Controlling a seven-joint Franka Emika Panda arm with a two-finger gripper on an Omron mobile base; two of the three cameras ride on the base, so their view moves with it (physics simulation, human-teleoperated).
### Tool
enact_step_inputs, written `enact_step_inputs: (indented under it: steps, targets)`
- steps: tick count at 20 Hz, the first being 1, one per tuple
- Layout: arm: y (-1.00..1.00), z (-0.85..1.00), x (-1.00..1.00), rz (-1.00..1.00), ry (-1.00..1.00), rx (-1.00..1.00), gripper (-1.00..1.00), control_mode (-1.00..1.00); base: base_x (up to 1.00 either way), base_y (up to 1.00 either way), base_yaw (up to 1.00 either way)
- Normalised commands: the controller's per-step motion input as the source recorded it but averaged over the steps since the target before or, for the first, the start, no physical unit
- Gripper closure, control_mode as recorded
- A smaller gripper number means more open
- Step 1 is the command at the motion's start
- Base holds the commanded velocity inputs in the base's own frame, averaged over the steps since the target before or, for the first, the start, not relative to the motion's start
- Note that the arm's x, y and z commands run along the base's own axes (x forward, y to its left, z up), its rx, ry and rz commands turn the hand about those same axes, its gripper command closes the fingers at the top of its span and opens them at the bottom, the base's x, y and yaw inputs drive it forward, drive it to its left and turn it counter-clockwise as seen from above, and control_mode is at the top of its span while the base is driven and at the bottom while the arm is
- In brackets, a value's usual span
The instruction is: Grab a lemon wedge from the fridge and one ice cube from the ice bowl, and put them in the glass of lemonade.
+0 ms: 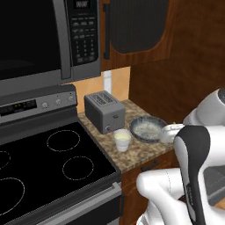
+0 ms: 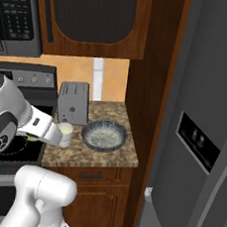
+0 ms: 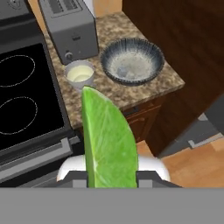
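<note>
So the speckled brown granite worktop (image 3: 144,89) is a narrow strip squeezed between the black glass stove (image 3: 22,87) and the dark wood panel next to the grey fridge (image 2: 204,121). On it sit a boxy grey metal toaster (image 3: 70,30), the ice bowl (image 3: 131,61), wide, shallow and blue-grey speckled with whitish stuff inside, and just beside it the glass of lemonade (image 3: 79,74), a small pale tumbler near the stove edge. The pincer (image 3: 109,177) is clenched on the lemon wedge (image 3: 107,140), a glossy yellow-green slice with pale veins, standing up between the finger tips in the hand view. It hangs out in front of the worktop edge, over the floor, apart from the glass. There's open air above the glass and bowl.
</note>
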Motion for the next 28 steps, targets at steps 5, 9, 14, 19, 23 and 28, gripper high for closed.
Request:
enact_step_inputs:
  steps: [5,9,14,19,23,28]
  targets:
    - [0.47,-0.36,0.55,0.00,0.02,0.00,1.00,-1.00,0.00,0.00,0.00]
    - [0.39,-0.32,0.56,0.00,0.01,-0.03,1.00,-1.00,0.00,0.00,0.00]
    - [0.32,-0.31,0.42,0.00,0.00,-0.15,1.00,-1.00,0.00,0.00,0.00]
    - [0.06,-0.02,0.18,0.01,0.00,-0.06,1.00,-1.00,0.00,0.00,0.00]
    - [-0.07,0.27,-0.07,0.20,0.14,-0.20,1.00,-1.00,0.00,0.00,0.00]
    - [-0.17,0.17,0.00,0.40,0.38,-0.40,1.00,-1.00,0.00,0.00,0.00]
